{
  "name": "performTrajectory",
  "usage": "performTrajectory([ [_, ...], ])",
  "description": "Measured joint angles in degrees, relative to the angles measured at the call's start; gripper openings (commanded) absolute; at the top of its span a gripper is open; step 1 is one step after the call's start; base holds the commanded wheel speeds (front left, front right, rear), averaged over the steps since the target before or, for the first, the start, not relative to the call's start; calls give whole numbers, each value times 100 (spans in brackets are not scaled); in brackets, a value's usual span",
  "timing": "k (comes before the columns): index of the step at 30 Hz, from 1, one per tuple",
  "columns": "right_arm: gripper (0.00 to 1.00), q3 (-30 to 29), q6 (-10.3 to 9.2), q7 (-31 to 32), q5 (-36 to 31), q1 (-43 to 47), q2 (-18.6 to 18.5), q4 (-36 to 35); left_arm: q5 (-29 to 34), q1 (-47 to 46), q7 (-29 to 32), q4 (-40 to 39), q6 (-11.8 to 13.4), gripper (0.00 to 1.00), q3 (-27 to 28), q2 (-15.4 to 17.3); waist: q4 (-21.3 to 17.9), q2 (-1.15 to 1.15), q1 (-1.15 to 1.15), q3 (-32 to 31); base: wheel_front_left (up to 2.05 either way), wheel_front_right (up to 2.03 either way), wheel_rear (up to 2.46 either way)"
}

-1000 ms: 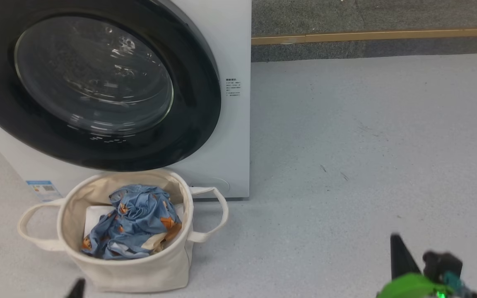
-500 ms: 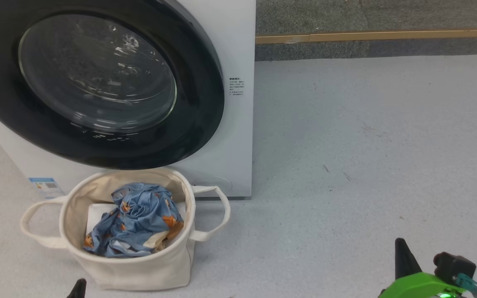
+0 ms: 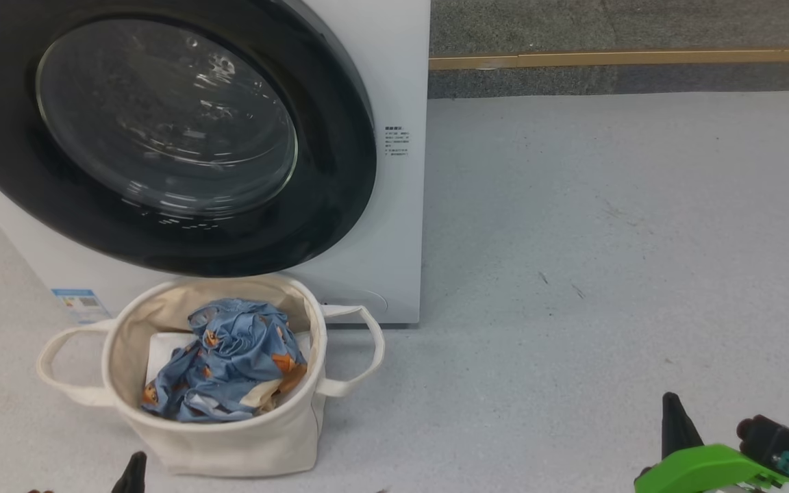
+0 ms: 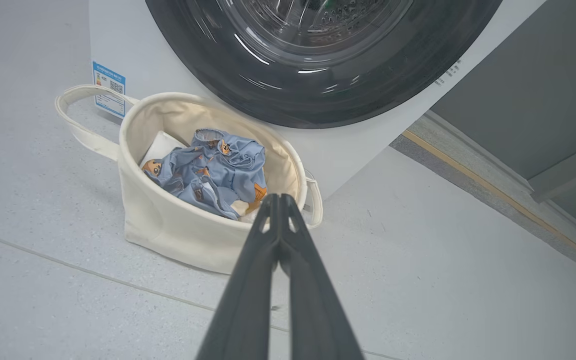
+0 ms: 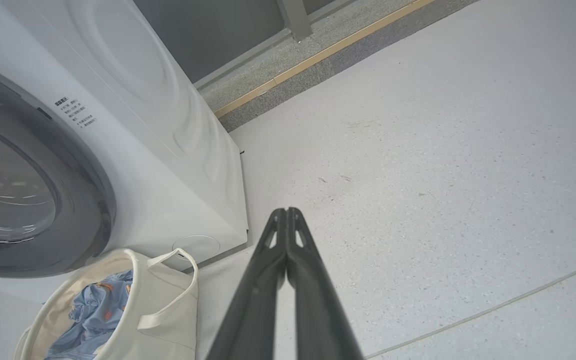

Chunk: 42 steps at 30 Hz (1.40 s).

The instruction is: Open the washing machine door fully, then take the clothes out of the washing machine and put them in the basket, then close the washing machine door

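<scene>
The washing machine stands on the floor, the washing machine door closed flat against its front. Just before the machine, under the door's lower edge, sits the basket. In it the clothes lie on a folded sheet. A label sits low on the machine's front, behind and left of the basket. Right of the machine the floor runs back to a strip. The left gripper hangs before the basket, the right gripper well right of the machine.
</scene>
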Motion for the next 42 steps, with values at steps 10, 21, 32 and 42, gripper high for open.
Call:
performTrajectory([
  [10, 0, -70, 0, 179, 641, -1, 2, -100, -449, -61, 155, -85, 0, 0, 161, -166, 40, 0, 0, 18, 0, 0, 0],
  [21, 0, -153, 0, 365, 1350, -1, 7, -201, -948, -67, 339, -186, 0, 0, 325, -356, 84, 0, 0, 38, 0, 0, 0],
  [32, 0, -240, -1, 539, 2057, -1, 18, -303, -1449, -99, 515, -272, 0, 0, 488, -541, 129, 0, 0, 58, 0, 0, 0],
  [42, 0, -304, -1, 691, 2636, -1, 23, -391, -1851, -174, 658, -371, 0, 0, 604, -697, 165, 0, 0, 74, 0, 0, 0],
])
